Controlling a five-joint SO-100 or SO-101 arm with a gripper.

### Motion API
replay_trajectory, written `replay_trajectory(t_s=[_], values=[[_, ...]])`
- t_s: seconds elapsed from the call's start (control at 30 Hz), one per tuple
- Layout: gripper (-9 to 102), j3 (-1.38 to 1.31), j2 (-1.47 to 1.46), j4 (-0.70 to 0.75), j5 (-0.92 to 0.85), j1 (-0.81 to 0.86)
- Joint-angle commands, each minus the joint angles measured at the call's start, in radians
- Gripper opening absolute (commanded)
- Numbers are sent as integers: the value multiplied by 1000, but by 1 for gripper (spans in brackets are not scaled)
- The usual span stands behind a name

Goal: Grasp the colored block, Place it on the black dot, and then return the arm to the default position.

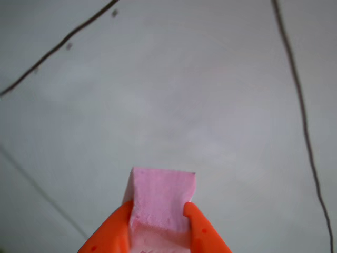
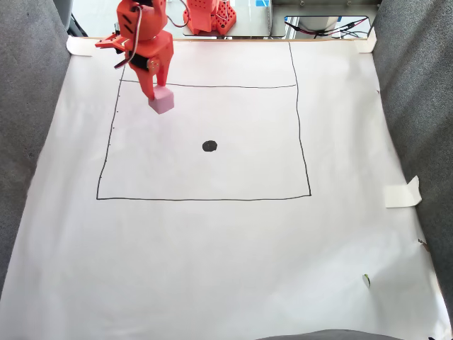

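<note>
The colored block [image 1: 160, 197] is a pale pink foam cube pinched between the two orange jaws of my gripper [image 1: 158, 213] at the bottom of the other view. In the fixed view the orange arm [image 2: 144, 44] hangs over the upper left of the drawn square, with the gripper [image 2: 160, 93] shut on the colored block [image 2: 162, 101], which looks lifted just off the paper. The black dot [image 2: 209, 146] lies near the middle of the square, to the right of the block and nearer the camera.
White paper [image 2: 226, 255] covers the table, with a thin drawn square [image 2: 205, 199] on it. Grey fabric [image 2: 417, 92] flanks both sides. A folded tape piece [image 2: 403, 193] sits at the right edge. The arm's base [image 2: 209, 15] and cables stand at the far edge.
</note>
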Motion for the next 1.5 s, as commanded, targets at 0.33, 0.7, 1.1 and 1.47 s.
replay_trajectory(t_s=[0.33,0.7,1.1,1.47], values=[[0,12,110,-143,-235,-224],[0,-18,14,-199,-221,-336],[0,-91,-135,-252,-198,-336],[0,-183,-202,-210,-201,-296]])
